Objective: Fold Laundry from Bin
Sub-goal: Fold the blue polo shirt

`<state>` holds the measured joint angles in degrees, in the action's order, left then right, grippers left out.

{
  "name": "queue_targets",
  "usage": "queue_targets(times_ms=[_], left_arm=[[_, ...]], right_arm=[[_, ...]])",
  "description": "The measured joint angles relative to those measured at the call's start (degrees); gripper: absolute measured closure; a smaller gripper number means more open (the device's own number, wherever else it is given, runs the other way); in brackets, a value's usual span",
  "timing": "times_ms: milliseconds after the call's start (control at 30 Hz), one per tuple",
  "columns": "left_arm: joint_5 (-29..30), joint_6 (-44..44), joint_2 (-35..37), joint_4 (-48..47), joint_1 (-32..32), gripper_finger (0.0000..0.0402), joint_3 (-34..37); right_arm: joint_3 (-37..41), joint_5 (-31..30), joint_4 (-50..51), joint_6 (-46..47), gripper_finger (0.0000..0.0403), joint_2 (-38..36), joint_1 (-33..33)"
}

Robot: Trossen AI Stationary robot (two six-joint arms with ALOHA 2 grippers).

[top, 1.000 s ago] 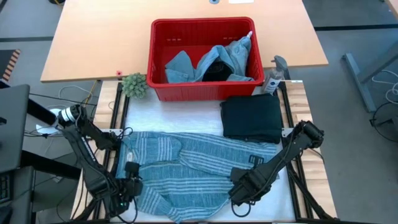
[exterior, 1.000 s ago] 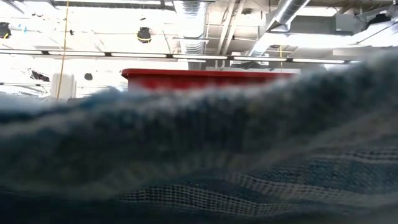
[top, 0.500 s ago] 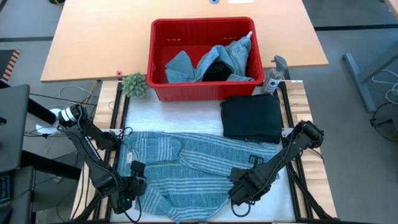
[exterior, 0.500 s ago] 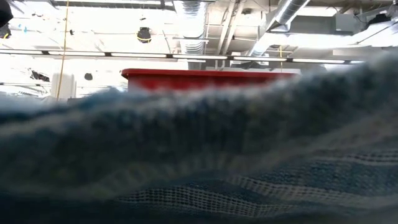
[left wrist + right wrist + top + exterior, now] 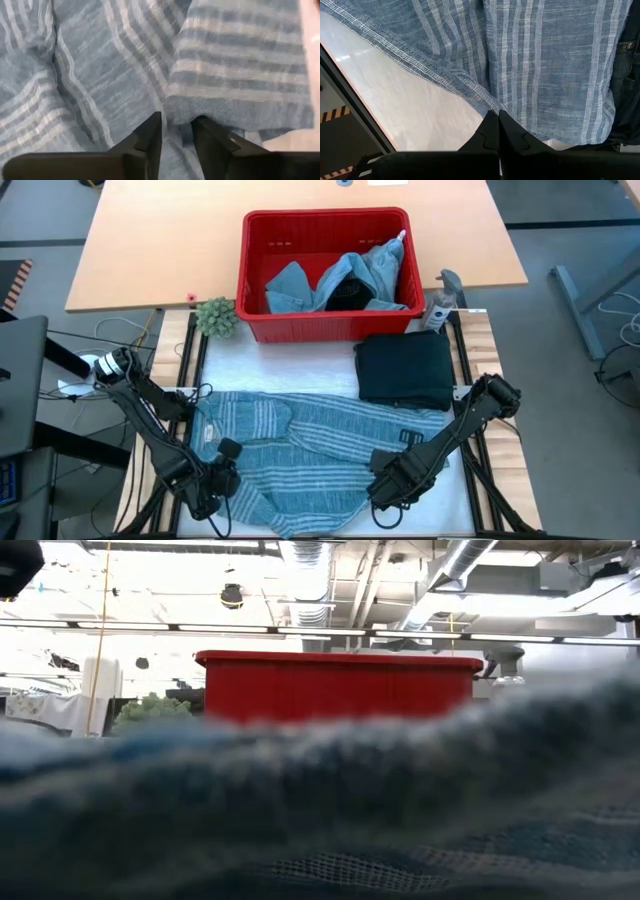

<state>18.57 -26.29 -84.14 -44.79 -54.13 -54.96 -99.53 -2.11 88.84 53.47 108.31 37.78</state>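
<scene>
Your left gripper (image 5: 176, 131) is narrowed around the striped shirt's (image 5: 320, 445) edge; right gripper (image 5: 498, 126) pinches its hem — lift both evenly.

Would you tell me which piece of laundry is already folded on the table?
The black garment, a neat dark square just in front of the red bin; the striped cloth lies spread out and rumpled, the denim pieces are in the bin.

Low view: blurred striped cloth (image 5: 330, 810) hides bin (image 5: 338, 688) base.
</scene>
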Motion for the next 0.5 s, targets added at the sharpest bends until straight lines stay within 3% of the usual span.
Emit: queue_targets(times_ms=[200, 333, 500], left_arm=[[-1.55, 1.88, 0.0, 1.04, 0.93, 0.0344, 0.0], [-2.13, 1.76, 0.0, 4.27, 1.01, 0.039, 1.39], [-1.36, -4.02, 0.09, 5.27, 1.05, 0.0401, 2.62]], right_arm=[[0.0, 0.04, -0.11, -0.04, 0.0388, 0.0, 0.0], [0.0, 0.13, -0.25, -0.19, 0.0388, 0.0, 0.0], [0.0, 0.72, -0.64, -0.13, 0.0388, 0.0, 0.0]])
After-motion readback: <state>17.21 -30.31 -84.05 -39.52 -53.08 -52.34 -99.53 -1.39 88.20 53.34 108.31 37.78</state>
